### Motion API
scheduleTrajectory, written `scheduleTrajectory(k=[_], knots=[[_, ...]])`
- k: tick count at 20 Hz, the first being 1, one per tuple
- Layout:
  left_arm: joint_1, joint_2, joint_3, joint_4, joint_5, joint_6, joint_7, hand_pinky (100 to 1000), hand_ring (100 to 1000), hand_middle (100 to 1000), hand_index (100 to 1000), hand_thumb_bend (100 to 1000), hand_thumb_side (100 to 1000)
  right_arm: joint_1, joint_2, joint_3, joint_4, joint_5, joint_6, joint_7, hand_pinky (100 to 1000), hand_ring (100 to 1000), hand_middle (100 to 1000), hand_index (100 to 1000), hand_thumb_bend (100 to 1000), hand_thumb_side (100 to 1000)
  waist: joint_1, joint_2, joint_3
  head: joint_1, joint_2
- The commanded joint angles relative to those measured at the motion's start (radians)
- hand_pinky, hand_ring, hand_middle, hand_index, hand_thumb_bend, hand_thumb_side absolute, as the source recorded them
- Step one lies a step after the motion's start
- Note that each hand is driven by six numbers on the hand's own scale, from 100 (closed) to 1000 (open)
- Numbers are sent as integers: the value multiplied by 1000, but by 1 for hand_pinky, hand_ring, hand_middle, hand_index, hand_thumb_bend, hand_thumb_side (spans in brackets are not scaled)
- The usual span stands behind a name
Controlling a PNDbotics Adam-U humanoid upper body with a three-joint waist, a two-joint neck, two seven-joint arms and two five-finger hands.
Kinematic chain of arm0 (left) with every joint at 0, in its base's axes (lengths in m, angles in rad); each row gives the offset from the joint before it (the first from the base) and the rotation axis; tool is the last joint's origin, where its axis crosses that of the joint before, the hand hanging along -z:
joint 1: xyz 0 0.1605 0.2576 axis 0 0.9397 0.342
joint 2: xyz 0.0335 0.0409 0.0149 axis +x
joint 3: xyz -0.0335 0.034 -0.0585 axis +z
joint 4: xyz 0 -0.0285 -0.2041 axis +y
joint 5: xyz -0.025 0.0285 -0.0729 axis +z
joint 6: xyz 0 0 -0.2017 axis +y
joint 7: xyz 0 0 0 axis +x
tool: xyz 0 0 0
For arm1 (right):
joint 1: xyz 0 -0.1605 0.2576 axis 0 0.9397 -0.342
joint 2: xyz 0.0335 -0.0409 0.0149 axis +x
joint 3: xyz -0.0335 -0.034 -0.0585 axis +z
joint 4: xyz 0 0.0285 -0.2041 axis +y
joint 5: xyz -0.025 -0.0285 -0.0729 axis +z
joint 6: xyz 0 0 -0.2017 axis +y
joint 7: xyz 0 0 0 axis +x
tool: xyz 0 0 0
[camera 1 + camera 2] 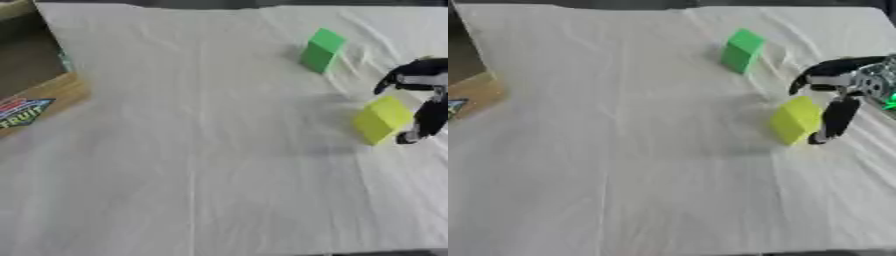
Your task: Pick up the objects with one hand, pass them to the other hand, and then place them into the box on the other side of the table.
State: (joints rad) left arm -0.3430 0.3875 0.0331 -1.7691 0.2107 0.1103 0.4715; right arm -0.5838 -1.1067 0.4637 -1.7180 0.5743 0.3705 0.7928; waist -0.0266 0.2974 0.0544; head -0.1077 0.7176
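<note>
Over at the left edge sits a cardboard box, open at the top, dark inside, with a printed label on its near flap; only part of it shows. A white cloth covers the table, creased and wrinkled, with a long fold line running down its middle.

Further right, toward the far side, a green block stands upright on the cloth by itself, well apart from the box.

Nearer and a bit more to the right is a yellow block, turned at an angle and lying flat. The robot's right hand comes in from the right edge and is at that block: one dark finger arches over above it, another dark finger reaches down along its right side and touches it. The fingers are wide open at the yellow block, not gripping it
</note>
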Motion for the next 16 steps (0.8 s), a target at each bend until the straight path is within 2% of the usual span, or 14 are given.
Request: scheduleTrajectory(k=[1, 5, 9, 16], knots=[[-16, 25, 2, -17, 6, -1, -3, 456, 791, 670, 790, 200, 878, -20, -15, -6, 14, 10, 0, 5, 1000, 912, 919, 895, 550, 100, 1, -12, 0, -1, -11], [-18, 25, 2, -18, 7, -1, -4, 456, 791, 670, 790, 200, 878, -26, -4, 0, 34, 11, -8, 1, 997, 911, 916, 892, 548, 100, 2, -9, 2, -3, -11], [-19, 25, 1, -18, 8, 0, -4, 457, 792, 671, 789, 200, 878, -29, 2, 3, 52, 12, -18, -1, 937, 908, 911, 888, 542, 100, 2, -7, 2, -3, -9], [-19, 26, 1, -19, 9, 0, -6, 458, 793, 671, 787, 200, 878, -31, 9, 2, 80, 27, -33, 1, 937, 909, 912, 887, 536, 100, 2, -5, 2, -4, -8]])
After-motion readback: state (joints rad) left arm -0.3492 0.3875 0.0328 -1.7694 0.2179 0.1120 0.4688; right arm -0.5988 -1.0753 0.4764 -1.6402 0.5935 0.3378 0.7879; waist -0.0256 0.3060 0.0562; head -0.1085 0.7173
